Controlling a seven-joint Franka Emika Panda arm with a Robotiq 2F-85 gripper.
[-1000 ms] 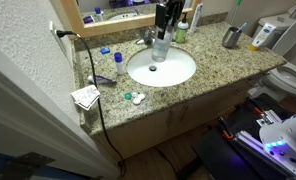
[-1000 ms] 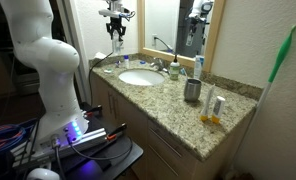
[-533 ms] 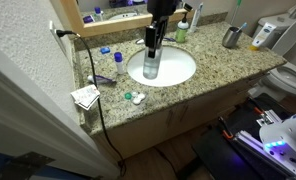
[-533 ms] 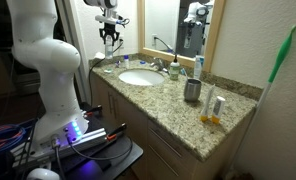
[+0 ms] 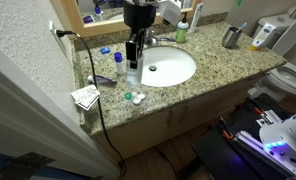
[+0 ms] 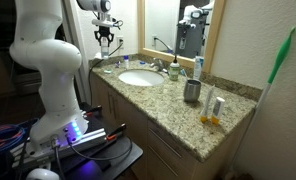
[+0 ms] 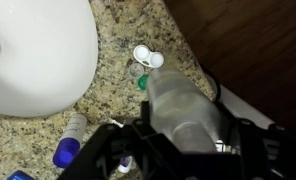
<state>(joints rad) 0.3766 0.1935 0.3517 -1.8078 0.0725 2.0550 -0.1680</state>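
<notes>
1. Pincer [image 5: 135, 52] is clenched on a clear plastic bottle [image 5: 135, 72], gripped near the top; the bottle hangs upright.
2. Bottle is over the counter [image 5: 203, 85], at 9 o'clock of the sink [image 5: 178, 62], just outside the rim. Cannot tell whether its base touches the stone.
3. Wrist view: small white case [image 7: 146, 58] at 12 o'clock of the bottle, blue-capped vial [image 7: 68, 142] at 8 o'clock.
4. Risk, judged: the thin, smooth wall could slip or buckle in the grip, and the bottle would drop and roll.
5. Risk, judged: a base set on the case or the sink rim would tip the bottle.
</notes>
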